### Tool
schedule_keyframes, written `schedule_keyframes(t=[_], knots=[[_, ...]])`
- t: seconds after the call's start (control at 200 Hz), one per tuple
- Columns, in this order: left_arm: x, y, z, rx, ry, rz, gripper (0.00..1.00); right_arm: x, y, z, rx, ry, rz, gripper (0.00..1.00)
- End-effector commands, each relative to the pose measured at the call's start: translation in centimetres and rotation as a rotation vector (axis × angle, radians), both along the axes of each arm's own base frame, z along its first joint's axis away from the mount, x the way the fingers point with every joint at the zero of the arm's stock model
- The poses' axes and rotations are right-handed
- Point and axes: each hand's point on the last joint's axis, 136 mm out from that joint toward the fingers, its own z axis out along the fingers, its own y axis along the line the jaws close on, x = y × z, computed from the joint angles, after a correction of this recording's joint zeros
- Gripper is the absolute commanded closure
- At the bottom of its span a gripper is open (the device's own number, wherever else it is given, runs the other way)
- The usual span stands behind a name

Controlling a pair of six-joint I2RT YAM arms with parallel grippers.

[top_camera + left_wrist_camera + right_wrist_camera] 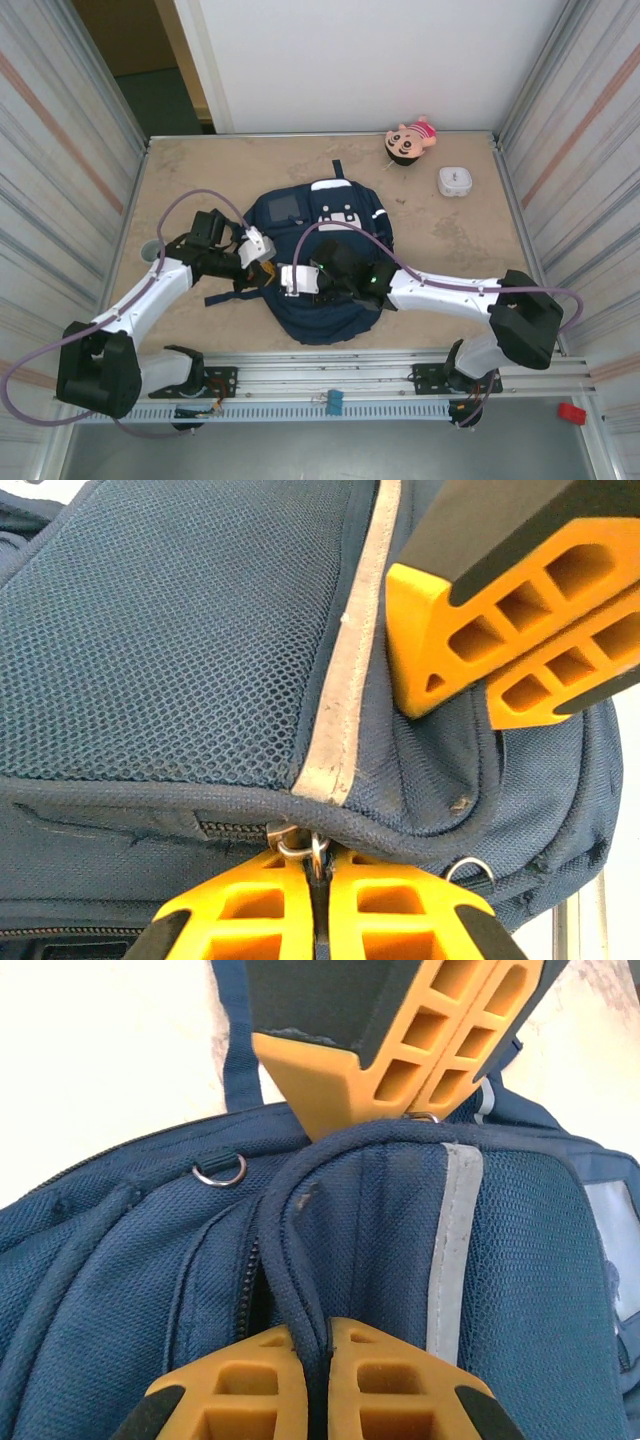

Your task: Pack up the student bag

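The student bag (335, 222), navy fabric with white patches and a reflective stripe (345, 670), lies flat in the middle of the table between both arms. My left gripper (318, 862) is shut on a metal zipper pull (300, 842) at the seam of a front pocket. My right gripper (325, 1332) is shut on the piped fabric edge (290, 1250) of that pocket, beside an opened stretch of zipper (247, 1290). The two grippers face each other closely across the pocket, at the bag's left side (266, 268) (290, 283).
A plush doll (412, 138) and a small white box (455, 181) lie on the table (200, 180) at the back right. Corrugated walls close in both sides. A loose metal ring (219, 1171) hangs on the bag near the left fingers (400, 1050).
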Motion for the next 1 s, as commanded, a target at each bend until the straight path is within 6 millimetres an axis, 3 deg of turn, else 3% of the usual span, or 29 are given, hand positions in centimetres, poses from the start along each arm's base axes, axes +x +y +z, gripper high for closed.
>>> schedule_keyframes(t=[0.0,0.19,0.321,0.491,0.701,0.777,0.992], knots=[[-3.3,-2.0,2.5,-0.105,0.064,-0.113,0.99,3.6,0.3,2.3,0.136,-0.043,-0.122,1.00],[-3.2,-1.0,1.5,-0.027,0.067,-0.066,0.99,4.3,-2.7,2.9,0.136,-0.027,-0.143,1.00],[-3.4,-1.5,2.5,-0.063,0.091,-0.070,0.99,4.3,-4.1,2.8,0.117,-0.017,-0.150,1.00],[-4.5,-2.0,2.8,-0.080,0.119,-0.087,0.98,4.0,-4.2,2.9,0.123,-0.016,-0.136,1.00],[-5.7,-5.3,3.5,-0.112,0.122,-0.155,0.93,3.2,-2.9,2.6,0.118,-0.005,-0.082,1.00],[-5.7,-6.0,4.0,-0.135,0.132,-0.165,0.88,2.7,-2.9,2.4,0.112,0.004,-0.063,1.00],[-5.4,-4.8,4.6,-0.071,-0.012,-0.157,0.55,0.5,-4.5,2.3,0.095,0.065,0.037,1.00]])
